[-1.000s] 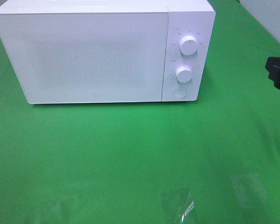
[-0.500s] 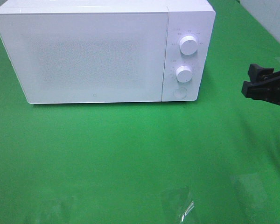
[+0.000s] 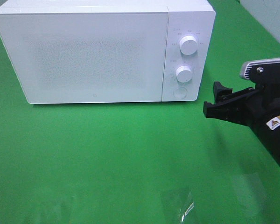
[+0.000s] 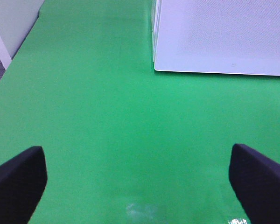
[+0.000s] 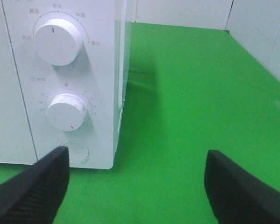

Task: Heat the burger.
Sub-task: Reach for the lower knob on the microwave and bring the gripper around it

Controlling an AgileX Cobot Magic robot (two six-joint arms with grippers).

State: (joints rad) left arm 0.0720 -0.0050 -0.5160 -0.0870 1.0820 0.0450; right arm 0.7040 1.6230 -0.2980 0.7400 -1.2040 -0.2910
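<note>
Currently right hand (image 3: 213, 100) is wide open and empty, just right of the shut microwave (image 3: 102, 51), near its knobs. Left hand (image 4: 137, 182) is fully open, empty, over the bench (image 3: 107, 154). Burger not visible; can't place it relative to either hand.
</note>
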